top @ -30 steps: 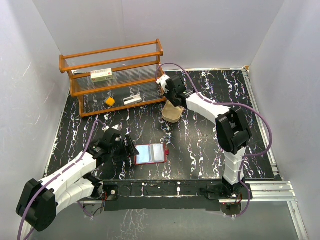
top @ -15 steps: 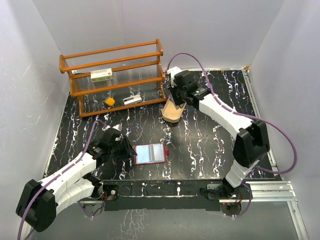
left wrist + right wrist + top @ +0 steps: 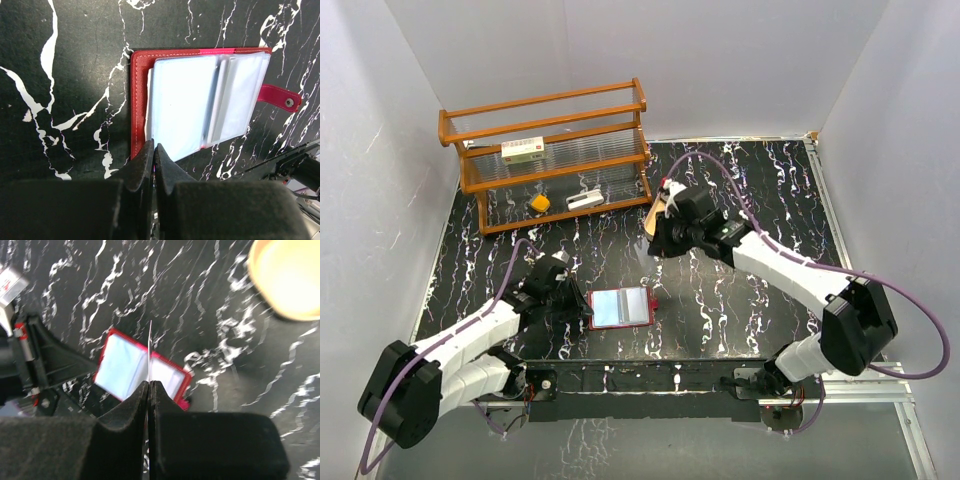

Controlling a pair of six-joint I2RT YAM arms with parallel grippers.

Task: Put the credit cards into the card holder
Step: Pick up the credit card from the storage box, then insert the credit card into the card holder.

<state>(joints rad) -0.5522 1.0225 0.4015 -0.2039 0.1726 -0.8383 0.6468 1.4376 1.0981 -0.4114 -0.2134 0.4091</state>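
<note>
Your left gripper [image 3: 153,146] is pressed together on the lower left edge of the open wallet [image 3: 185,100], which lies low in the centre of the overhead view; that pinch looks meant to keep it flat and still. Your right gripper [image 3: 150,382] pinches one card [image 3: 150,340] edge-on above the wallet's pale pockets, thin edge leading so it can slide in; the tan tray [image 3: 287,280] sits at the upper right of the right wrist frame; next, line the card up with a pocket mouth.

You count: card holder [image 3: 620,307] ×1 | credit card [image 3: 150,340] ×1, edge-on, possibly more | tray [image 3: 287,280] ×1 | rack [image 3: 444,128] ×1 | box [image 3: 523,150] ×1 | yellow item [image 3: 540,203] ×1 | white piece [image 3: 585,201] ×1 | tools ×2: left tool [image 3: 153,146], right tool [image 3: 150,383]
</note>
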